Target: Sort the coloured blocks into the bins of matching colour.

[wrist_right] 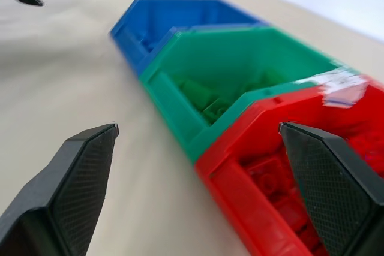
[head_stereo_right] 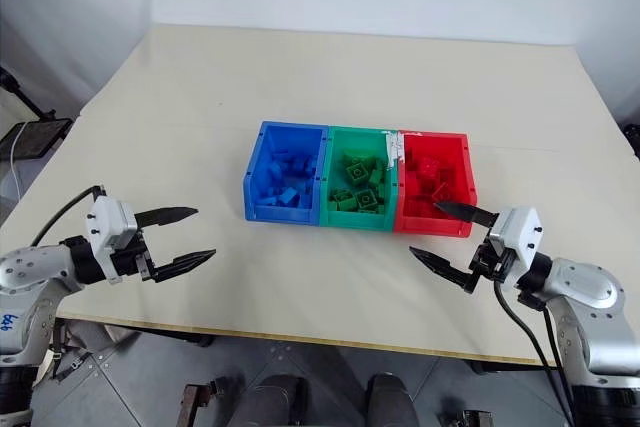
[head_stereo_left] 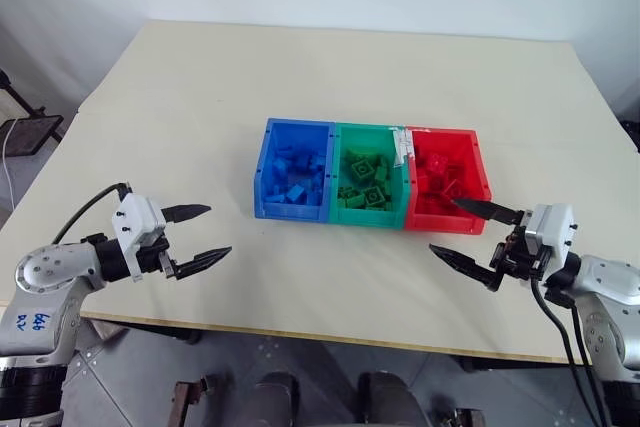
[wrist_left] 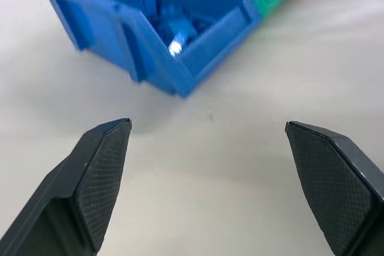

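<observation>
Both our claws, left claw (head_stereo_left: 205, 233) and right claw (head_stereo_left: 470, 232), hang wide and empty over the counter (head_stereo_left: 330, 97); blocks (head_stereo_left: 365, 182) fill matching bins (head_stereo_left: 300, 212).

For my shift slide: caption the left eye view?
Both end effectors, left and right, open beside blue, green and red bins holding matching blocks.

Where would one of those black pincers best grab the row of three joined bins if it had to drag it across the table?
Probably the blue bin's outer end wall, from the robot's left. The left gripper hovers open on that side, and the upright rim there looks thin enough to pinch from above. The red bin's end wall would suit the open right gripper likewise. The long front is low and sloped, a poorer hold.
</observation>
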Robot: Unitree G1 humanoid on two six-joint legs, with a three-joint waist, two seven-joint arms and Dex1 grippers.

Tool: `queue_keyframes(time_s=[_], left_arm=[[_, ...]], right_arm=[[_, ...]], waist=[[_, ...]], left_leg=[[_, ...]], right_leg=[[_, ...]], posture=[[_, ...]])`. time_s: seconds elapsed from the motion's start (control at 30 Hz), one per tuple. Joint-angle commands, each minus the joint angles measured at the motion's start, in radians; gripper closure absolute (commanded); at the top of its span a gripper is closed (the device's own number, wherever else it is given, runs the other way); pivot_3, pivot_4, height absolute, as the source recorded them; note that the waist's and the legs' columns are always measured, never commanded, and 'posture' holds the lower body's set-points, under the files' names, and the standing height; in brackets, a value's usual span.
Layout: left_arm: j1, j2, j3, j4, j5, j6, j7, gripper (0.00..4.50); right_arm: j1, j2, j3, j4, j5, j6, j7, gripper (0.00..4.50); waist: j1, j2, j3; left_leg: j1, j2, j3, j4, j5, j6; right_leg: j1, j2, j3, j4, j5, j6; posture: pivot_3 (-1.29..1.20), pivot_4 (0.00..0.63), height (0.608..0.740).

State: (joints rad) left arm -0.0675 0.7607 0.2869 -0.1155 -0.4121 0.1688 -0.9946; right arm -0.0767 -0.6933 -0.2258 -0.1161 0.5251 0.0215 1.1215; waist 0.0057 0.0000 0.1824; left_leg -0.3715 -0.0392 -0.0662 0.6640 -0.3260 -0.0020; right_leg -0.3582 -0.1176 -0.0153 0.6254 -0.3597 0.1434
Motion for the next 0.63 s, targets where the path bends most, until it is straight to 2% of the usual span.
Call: queue_keyframes(time_s=[0.03, 0.17, 0.37, 0.63], left_arm=[[-0.009, -0.009, 0.029, -0.015, 0.016, -0.058, 0.036, 0.14], [-0.041, -0.042, 0.017, -0.010, 0.013, -0.059, 0.088, 0.14], [-0.078, -0.102, -0.014, -0.024, 0.007, -0.020, 0.155, 0.14], [-0.068, -0.100, -0.047, -0.017, 0.011, -0.034, 0.128, 0.14]], right_arm=[[-0.027, -0.021, 0.011, 0.032, -0.007, -0.027, 0.053, 0.00], [-0.041, -0.016, 0.010, 0.070, -0.019, -0.043, 0.064, 0.00], [0.014, -0.012, -0.036, 0.067, -0.031, -0.062, 0.028, 0.00], [0.078, -0.006, -0.053, 0.013, -0.025, -0.060, -0.008, 0.00]], waist=[[-0.003, 0.000, 0.000], [-0.006, 0.000, 0.000], [-0.005, 0.000, 0.000], [-0.008, 0.000, 0.000]], left_leg=[[0.000, 0.000, 0.000, 0.000, 0.000, 0.000], [0.000, 0.000, 0.000, -0.001, 0.000, 0.000], [0.000, 0.000, 0.000, -0.001, 0.000, 0.000], [0.000, 0.000, 0.001, -0.001, 0.000, 0.000]], right_leg=[[0.000, 0.000, 0.000, 0.000, 0.000, 0.000], [-0.001, 0.001, -0.002, 0.001, 0.000, 0.000], [-0.001, 0.001, -0.006, 0.001, 0.000, 0.000], [-0.001, 0.002, -0.006, 0.001, 0.000, 0.000]], posture=[[0.00, 0.150, 0.740], [0.00, 0.150, 0.740], [0.00, 0.150, 0.740], [0.00, 0.150, 0.740]])
